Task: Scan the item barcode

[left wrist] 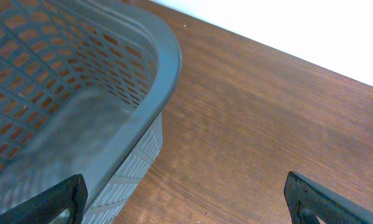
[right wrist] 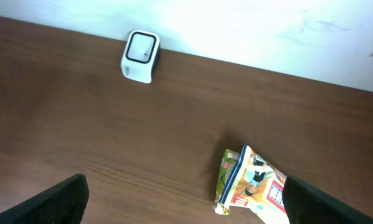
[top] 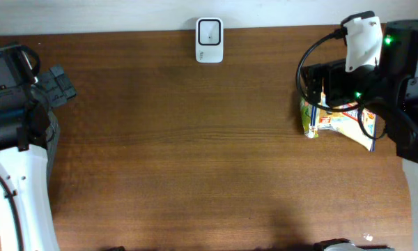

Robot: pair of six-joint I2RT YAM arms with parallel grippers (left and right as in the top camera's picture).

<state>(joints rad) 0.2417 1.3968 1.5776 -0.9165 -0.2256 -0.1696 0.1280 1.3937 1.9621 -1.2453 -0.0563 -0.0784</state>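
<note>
The item is a flat snack packet [right wrist: 252, 183], white and green with a blue stripe and a red label. It lies on the table's right side [top: 338, 122], partly under my right arm. My right gripper [right wrist: 186, 205] hangs open above the wood, its right finger [right wrist: 323, 202] covering the packet's lower end; nothing is between the fingers. The barcode scanner [top: 209, 40] is a small white box with a dark window at the table's far edge, and it also shows in the right wrist view [right wrist: 140, 56]. My left gripper [left wrist: 186, 202] is open and empty at the far left [top: 59, 84].
A grey slotted plastic basket [left wrist: 81, 93] stands right beside my left gripper, its rim close to the left finger [left wrist: 62, 199]. Brown wooden tabletop [top: 195, 153] stretches between the two arms. A pale wall runs along the table's far edge.
</note>
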